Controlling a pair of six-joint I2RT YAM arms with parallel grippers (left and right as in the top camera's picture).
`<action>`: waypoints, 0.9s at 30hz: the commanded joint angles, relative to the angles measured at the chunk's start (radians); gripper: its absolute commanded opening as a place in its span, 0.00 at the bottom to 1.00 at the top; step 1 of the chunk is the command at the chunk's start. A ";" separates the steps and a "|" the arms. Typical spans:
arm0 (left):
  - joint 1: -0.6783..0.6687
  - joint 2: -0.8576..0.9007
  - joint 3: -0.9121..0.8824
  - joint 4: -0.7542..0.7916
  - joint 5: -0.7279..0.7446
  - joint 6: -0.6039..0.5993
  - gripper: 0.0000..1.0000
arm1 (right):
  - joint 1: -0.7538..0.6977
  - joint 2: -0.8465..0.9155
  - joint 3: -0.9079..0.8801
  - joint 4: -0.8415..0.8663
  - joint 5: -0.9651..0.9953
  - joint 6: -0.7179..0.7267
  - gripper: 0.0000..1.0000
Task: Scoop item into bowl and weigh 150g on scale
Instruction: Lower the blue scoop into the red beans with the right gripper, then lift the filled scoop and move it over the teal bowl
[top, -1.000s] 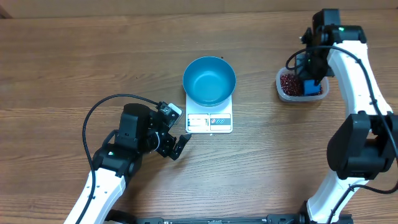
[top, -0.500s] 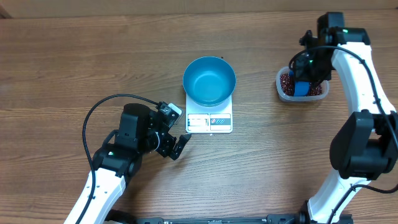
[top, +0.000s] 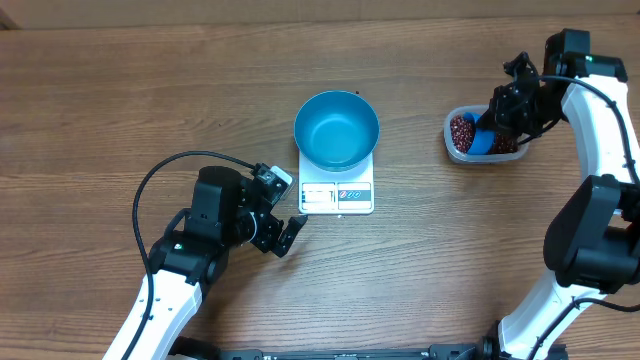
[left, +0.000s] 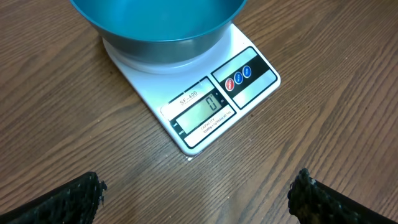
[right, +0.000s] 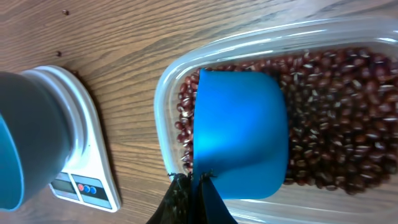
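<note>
Left wrist shows the scale (left: 163, 93) reading zero (overhead leaves its display (top: 318, 197) unreadable).

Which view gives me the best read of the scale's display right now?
Left wrist: the scale sits close, its display clearly reading 0. Overhead shows the whole scale under the bowl, but the digits are too small. Right wrist catches only a corner with the display at a slant, unreadable.

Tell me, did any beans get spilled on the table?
Yes, a few. Two or three dark specks that look like loose beans lie on the table near the scale, outside the tub. Nothing else looks odd.
</note>
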 joint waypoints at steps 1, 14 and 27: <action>0.006 0.005 -0.006 0.003 -0.003 -0.021 0.99 | 0.003 0.005 -0.040 -0.016 -0.090 0.007 0.04; 0.006 0.005 -0.006 0.003 -0.003 -0.021 1.00 | -0.145 0.005 -0.040 -0.020 -0.305 -0.008 0.04; 0.006 0.005 -0.006 0.003 -0.003 -0.021 1.00 | -0.235 0.005 -0.040 -0.041 -0.341 -0.034 0.04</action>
